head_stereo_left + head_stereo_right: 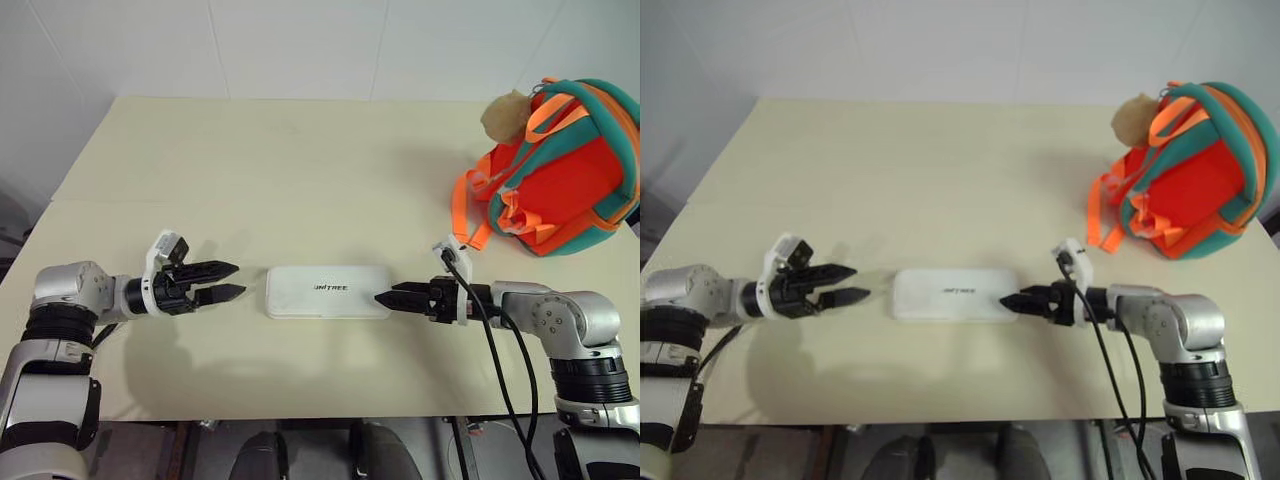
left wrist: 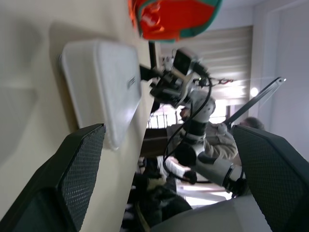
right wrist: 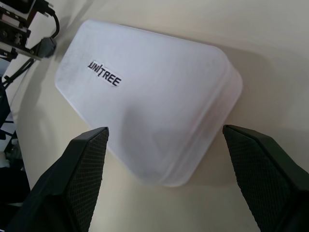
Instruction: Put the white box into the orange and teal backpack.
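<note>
The white box (image 1: pixel 327 292) lies flat on the table near its front edge, with dark UNITREE lettering on top. My left gripper (image 1: pixel 230 281) is open just to the left of it, a small gap away, its fingers pointing at the box's left end. My right gripper (image 1: pixel 386 297) is open at the box's right end, fingertips about level with that end. In the right wrist view the box (image 3: pixel 154 96) lies ahead between the two fingers. The orange and teal backpack (image 1: pixel 560 170) sits at the table's far right, with a tan pom-pom (image 1: pixel 505 115) on top.
The cream table (image 1: pixel 280 170) runs wide behind the box. Orange straps (image 1: pixel 465 215) trail from the backpack toward my right arm. A black cable (image 1: pixel 500 360) hangs from the right wrist. The table's front edge is close below both arms.
</note>
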You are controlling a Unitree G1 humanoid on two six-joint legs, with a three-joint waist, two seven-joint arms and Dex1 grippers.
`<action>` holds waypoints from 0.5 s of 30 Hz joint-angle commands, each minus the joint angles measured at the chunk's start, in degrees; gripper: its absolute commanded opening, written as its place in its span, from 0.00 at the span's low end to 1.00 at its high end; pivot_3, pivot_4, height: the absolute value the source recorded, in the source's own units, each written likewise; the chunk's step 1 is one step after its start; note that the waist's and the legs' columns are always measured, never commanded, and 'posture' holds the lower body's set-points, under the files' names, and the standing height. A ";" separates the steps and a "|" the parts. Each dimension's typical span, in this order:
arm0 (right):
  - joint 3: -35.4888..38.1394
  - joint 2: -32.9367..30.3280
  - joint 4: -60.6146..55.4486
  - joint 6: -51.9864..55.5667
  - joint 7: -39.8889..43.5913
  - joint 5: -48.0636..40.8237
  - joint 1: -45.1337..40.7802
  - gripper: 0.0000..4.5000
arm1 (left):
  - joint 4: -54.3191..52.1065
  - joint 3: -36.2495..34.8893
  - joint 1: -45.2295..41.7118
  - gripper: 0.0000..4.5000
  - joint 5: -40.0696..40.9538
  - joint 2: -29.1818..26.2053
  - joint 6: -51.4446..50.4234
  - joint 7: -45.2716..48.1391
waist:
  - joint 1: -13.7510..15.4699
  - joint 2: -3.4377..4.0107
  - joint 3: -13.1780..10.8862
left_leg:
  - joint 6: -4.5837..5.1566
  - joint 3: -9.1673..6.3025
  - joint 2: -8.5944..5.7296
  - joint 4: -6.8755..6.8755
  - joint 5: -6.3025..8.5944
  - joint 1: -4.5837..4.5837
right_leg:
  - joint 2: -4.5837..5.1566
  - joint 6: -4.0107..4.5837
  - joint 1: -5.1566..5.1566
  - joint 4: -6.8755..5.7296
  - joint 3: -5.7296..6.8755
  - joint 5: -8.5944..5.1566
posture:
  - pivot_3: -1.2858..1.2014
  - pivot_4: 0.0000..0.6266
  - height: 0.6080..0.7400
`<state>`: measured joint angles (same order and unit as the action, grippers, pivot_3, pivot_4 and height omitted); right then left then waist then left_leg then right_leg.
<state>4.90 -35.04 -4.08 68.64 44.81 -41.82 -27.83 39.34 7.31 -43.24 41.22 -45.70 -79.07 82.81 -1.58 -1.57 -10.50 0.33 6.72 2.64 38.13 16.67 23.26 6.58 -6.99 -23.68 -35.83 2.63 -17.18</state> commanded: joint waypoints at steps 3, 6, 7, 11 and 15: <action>0.82 -1.17 -2.10 -0.78 0.46 -0.56 0.50 1.00 | 2.53 2.09 -1.97 0.99 -3.04 0.36 1.47 2.98 | 0.01 0.00 0.00 | 0.00 -0.01 0.01 0.02 0.00 0.00 | -0.01 0.00 -0.01 -0.03 0.00 0.00 | 0.52 0.24 1.00; 1.01 -1.26 -2.67 -0.79 0.29 -0.63 0.93 1.00 | 3.89 2.02 -2.98 0.99 -3.92 0.98 1.96 3.58 | 0.03 0.00 0.00 | 0.00 -0.02 0.02 0.03 0.00 -0.01 | 0.01 0.00 0.00 -0.04 0.00 0.00 | 0.52 0.24 1.00; 1.06 -1.30 -2.89 -0.75 0.21 -0.68 1.11 1.00 | 4.13 1.66 -3.23 0.99 -4.16 1.37 2.28 3.40 | 0.04 0.00 0.00 | 0.01 -0.02 0.03 0.04 0.00 -0.01 | 0.02 0.00 0.00 -0.05 0.00 0.00 | 0.52 0.24 1.00; 1.22 -1.33 -3.52 -0.70 -0.07 -0.84 1.64 1.00 | 5.02 2.25 -3.86 0.99 -5.46 2.28 3.24 3.85 | 0.06 0.00 0.00 | 0.01 -0.02 0.03 0.04 0.01 0.00 | 0.03 0.00 0.00 -0.04 0.00 0.00 | 0.52 0.24 1.00; 1.25 -1.31 -3.80 -0.71 -0.22 -0.76 1.80 1.00 | 5.71 2.60 -4.16 0.99 -6.77 2.84 3.72 4.29 | 0.06 0.00 0.00 | 0.02 -0.02 0.02 0.04 0.01 0.00 | 0.02 0.00 0.00 -0.04 0.00 0.00 | 0.52 0.24 1.00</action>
<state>4.96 -35.53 -5.88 68.63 44.63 -41.89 -26.25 44.66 9.75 -46.69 35.28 -42.89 -75.42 85.92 -1.52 -1.57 -10.50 0.35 6.70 2.67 38.17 16.68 23.26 6.60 -6.99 -23.69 -35.87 2.63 -17.17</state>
